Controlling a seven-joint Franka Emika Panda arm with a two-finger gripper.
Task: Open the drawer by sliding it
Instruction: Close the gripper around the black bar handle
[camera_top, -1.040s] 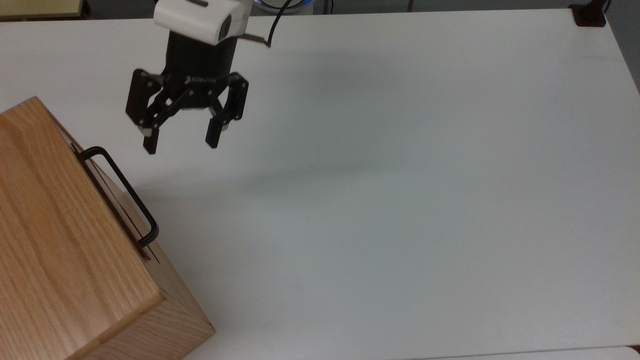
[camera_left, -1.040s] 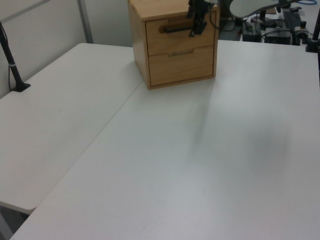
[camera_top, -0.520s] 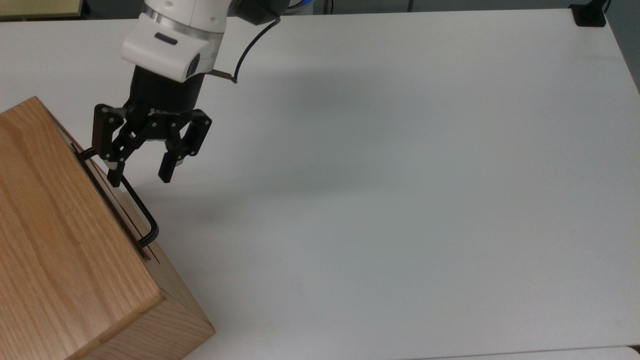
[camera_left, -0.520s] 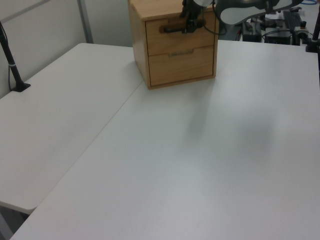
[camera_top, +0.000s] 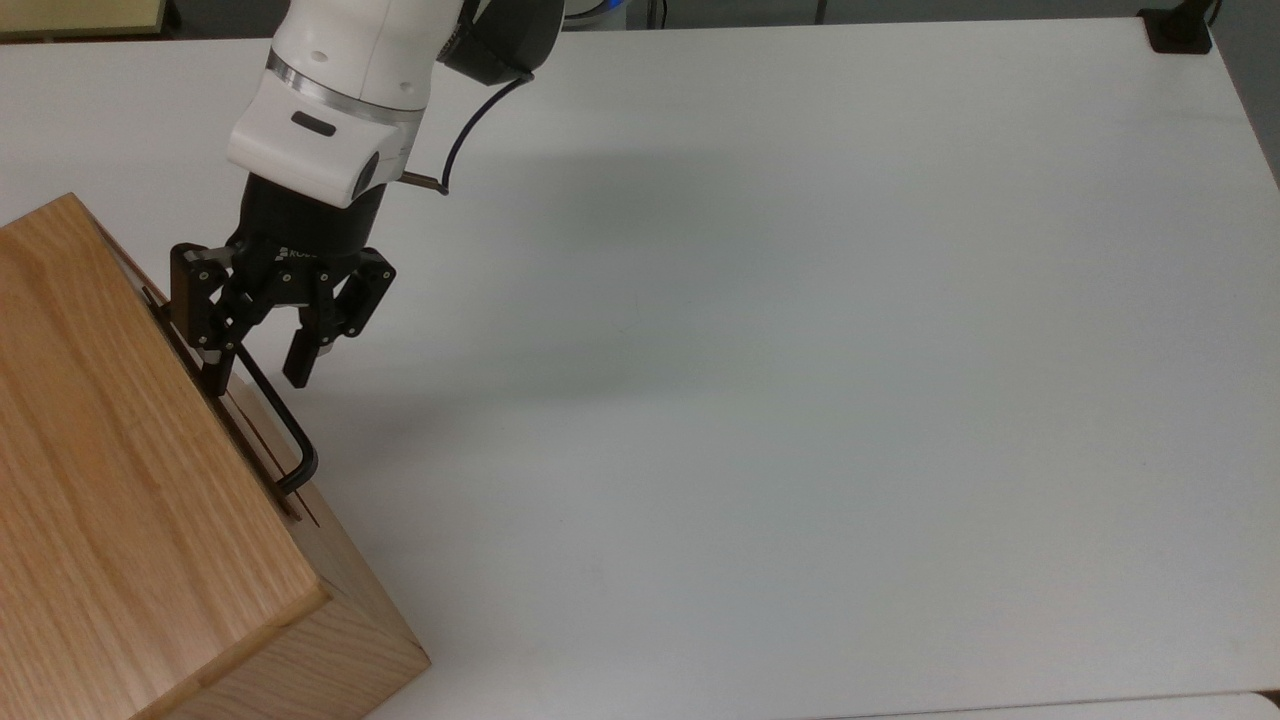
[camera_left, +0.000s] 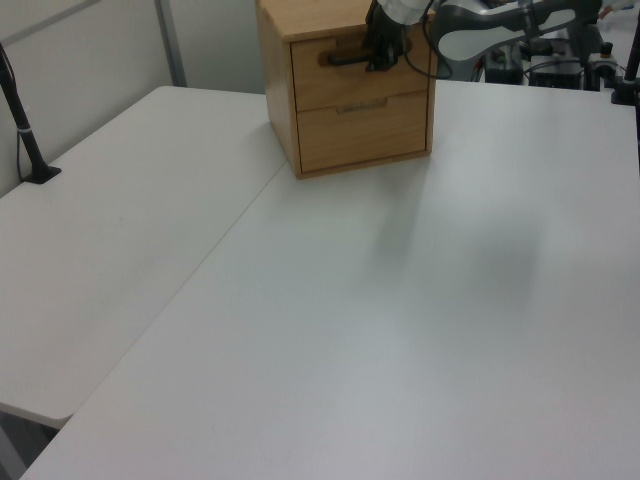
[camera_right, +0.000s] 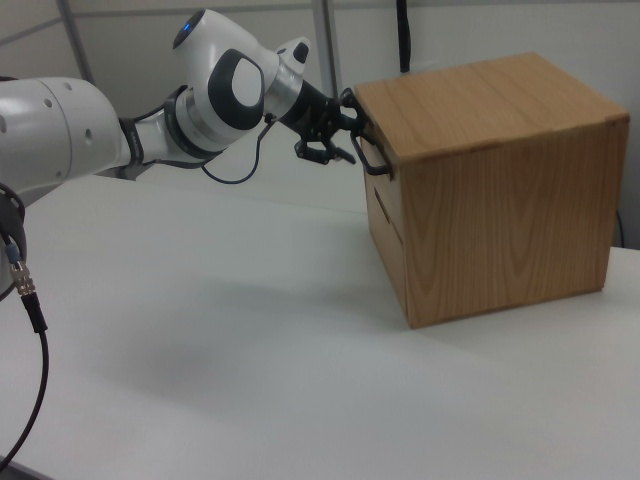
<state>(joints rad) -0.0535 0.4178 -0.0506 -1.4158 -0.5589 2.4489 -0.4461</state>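
The drawer (camera_left: 345, 85) is the upper one in a light wooden cabinet and sits flush with it, closed. Its long black bar handle (camera_top: 285, 420) runs along the front. In the left view the handle (camera_left: 340, 58) lies across the top of the front panel. My gripper (camera_top: 255, 377) is open at the handle's far end in the top view, with one finger on each side of the bar. The same gripper (camera_left: 382, 58) shows at the handle's right end in the left view. In the right view the gripper (camera_right: 343, 128) reaches the cabinet's front edge beside the handle (camera_right: 370, 158).
The wooden cabinet box (camera_top: 110, 480) stands at the top view's left edge on a white table (camera_top: 750, 400). A second drawer (camera_left: 362, 130) sits under the first. A black post (camera_left: 25, 130) is clamped at the left view's left, and a black clamp (camera_top: 1180, 30) sits at the top view's top right.
My gripper has come down and to the top view's left, from open space above the table to the handle, and now straddles the bar. The drawer has not moved.
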